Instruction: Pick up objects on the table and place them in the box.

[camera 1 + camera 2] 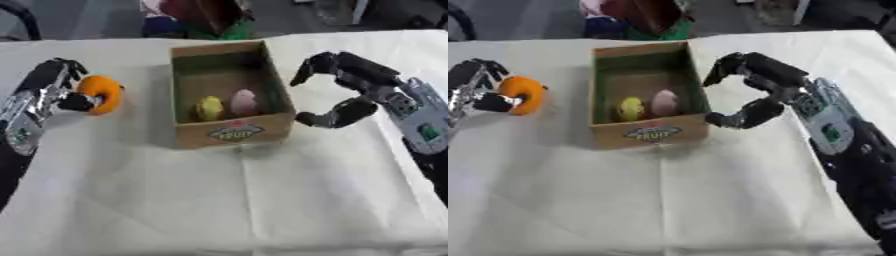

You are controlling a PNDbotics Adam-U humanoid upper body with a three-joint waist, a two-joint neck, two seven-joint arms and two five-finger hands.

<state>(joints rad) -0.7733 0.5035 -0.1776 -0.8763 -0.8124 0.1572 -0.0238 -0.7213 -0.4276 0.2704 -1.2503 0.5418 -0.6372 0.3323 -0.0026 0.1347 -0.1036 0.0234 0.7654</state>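
An open cardboard box (234, 131) with a fruit label stands in the middle of the white table. Inside it lie a yellow object (209, 108) and a pink egg-shaped object (243, 102). At the left, my left hand (54, 90) has its fingers and thumb curled round a round orange fruit, held just left of the box. My right hand (350, 87) hovers beside the box's right wall, fingers and thumb spread in a wide curve with nothing between them.
A white cloth (262, 200) covers the table, creased in front of the box. Dark and coloured items (206, 17) show beyond the table's far edge. A dark chair edge (22, 17) stands at the far left.
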